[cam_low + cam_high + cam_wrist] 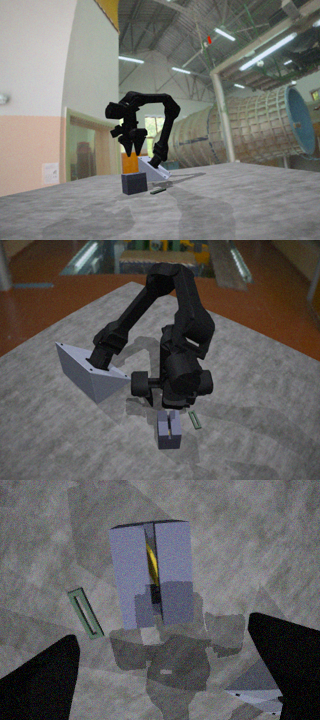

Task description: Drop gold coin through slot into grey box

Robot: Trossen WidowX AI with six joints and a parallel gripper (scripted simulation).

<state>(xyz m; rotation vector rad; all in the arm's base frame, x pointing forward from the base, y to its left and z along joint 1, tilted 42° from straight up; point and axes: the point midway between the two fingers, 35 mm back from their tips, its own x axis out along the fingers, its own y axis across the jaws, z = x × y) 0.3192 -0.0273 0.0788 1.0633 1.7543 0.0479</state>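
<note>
The gold coin (169, 432) (152, 565) shows as a thin yellow sliver through the slot of the grey box (169, 442) (134, 183) (175, 555). It lies inside, below the lid's level, and leans a little; most of it is hidden. Nothing sticks up above the box in the exterior view. The green holder (197, 427) (158, 191) (87, 607) lies empty beside the box. My gripper (133, 155) (166, 634) is wide open and empty, above the box and clear of its lid. The arm hides most of the fingers in the top view.
The arm's sloped grey base mount (77, 376) (148, 171) stands behind the box, on the left in the top view. Its edge shows at the lower right of the wrist view. Shadows of the arm fall on the table (51, 433) (258, 206) and the lid.
</note>
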